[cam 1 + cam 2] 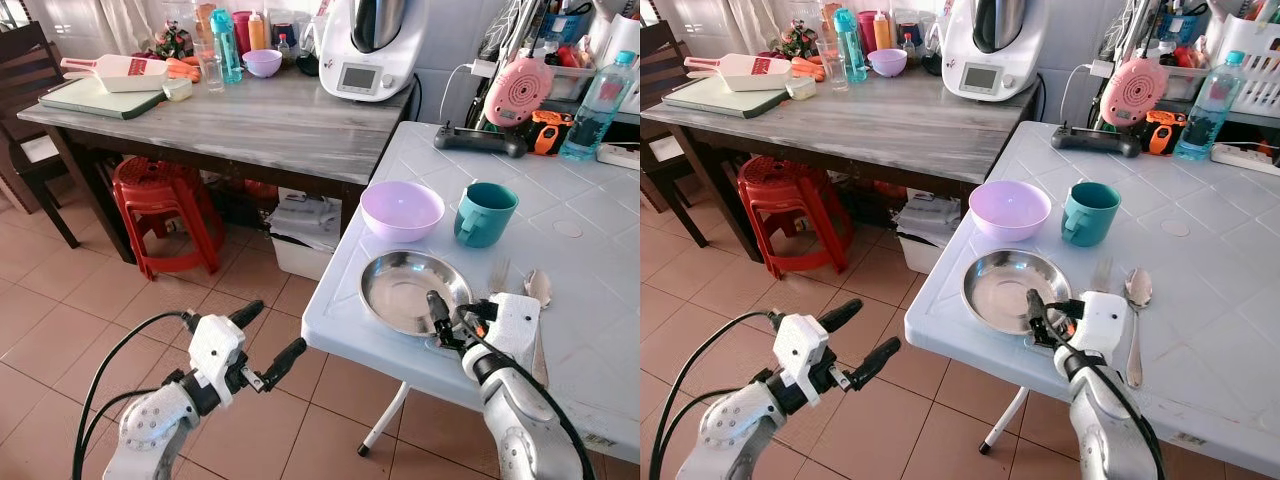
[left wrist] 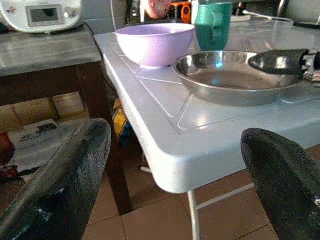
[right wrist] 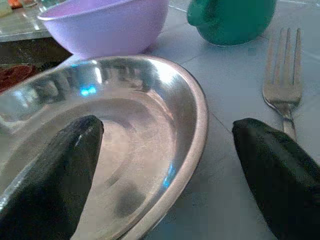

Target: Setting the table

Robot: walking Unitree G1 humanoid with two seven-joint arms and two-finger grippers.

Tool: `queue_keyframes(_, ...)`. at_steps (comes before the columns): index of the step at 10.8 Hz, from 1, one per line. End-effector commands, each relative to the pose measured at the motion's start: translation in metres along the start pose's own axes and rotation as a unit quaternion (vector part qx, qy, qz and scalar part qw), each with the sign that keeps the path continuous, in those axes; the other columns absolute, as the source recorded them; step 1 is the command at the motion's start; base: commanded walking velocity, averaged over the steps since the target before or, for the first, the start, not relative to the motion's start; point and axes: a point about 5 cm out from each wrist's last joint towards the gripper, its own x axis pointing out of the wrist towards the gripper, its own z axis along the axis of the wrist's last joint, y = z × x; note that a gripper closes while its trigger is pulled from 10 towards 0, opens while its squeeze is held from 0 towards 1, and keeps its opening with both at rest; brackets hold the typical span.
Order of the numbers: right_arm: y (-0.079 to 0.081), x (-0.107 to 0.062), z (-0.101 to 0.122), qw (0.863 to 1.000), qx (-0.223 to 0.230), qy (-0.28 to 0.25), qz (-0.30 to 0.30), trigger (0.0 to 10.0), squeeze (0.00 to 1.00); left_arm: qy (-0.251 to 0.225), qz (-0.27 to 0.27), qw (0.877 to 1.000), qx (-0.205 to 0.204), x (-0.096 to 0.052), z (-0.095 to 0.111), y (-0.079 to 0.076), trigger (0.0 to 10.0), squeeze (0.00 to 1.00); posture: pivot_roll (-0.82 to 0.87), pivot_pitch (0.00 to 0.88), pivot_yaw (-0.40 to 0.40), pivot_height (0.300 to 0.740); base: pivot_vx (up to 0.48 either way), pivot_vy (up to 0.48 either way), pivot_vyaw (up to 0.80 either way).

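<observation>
We see a white plastic counter [image 1: 590, 330] on the right, carrying a round shallow stainless steel plate [image 1: 413, 290] near its left front corner. Our right hand [image 1: 452, 322] sits at the plate's near right rim with its black fingers [image 3: 50, 185] spread, one finger over the plate's inside and the other outside the rim; whether they touch the metal we cannot tell. Just right of the plate lie a steel fork [image 3: 285, 85] and a steel spoon [image 1: 1137, 300], side by side. Just beyond the plate stand a lilac plastic bowl [image 1: 402, 210] and, to its right, a teal plastic mug [image 1: 484, 214]. Our left hand [image 1: 268, 338] hovers over the brown tiled floor [image 1: 60, 310], left of the counter's corner and apart from it, fingers spread and holding nothing. Farther left stands a grey wooden counter [image 1: 260, 120] with a red plastic stool [image 1: 165, 210] beneath it.
</observation>
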Motion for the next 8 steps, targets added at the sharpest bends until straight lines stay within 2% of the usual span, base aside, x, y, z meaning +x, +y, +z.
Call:
queue_keyframes(1,-0.003,0.002,0.002,1.0,0.003,0.002,-0.001,3.1,0.0,-0.001,-0.016,1.0,0.004,0.001,0.004,0.0,10.0,0.0,0.11,0.0,0.036,0.74,0.0,0.0,0.0)
queue_keyframes(4,-0.006,0.005,0.001,1.0,0.008,0.006,-0.012,1.0,0.0,0.003,-0.035,0.999,0.002,0.001,0.001,-0.003,10.0,0.0,0.11,0.0,0.034,0.74,0.0,0.0,0.0)
queue_keyframes(5,-0.006,0.006,-0.002,1.0,0.018,0.012,-0.014,1.1,0.0,0.002,-0.045,0.999,-0.004,0.002,0.0,-0.005,10.0,0.0,0.11,0.0,0.033,0.74,0.0,0.0,0.0)
queue_keyframes(7,-0.007,0.005,-0.007,0.999,0.04,0.026,-0.024,0.4,0.0,0.001,-0.046,0.999,-0.005,0.002,-0.001,-0.007,10.0,0.0,0.11,0.0,0.033,0.74,0.0,0.0,0.0)
queue_keyframes(8,-0.009,0.004,-0.011,0.998,0.046,0.035,-0.036,0.7,0.0,0.0,-0.046,0.999,-0.005,0.002,-0.001,-0.008,10.0,0.0,0.11,0.0,0.034,0.74,0.0,0.0,0.0)
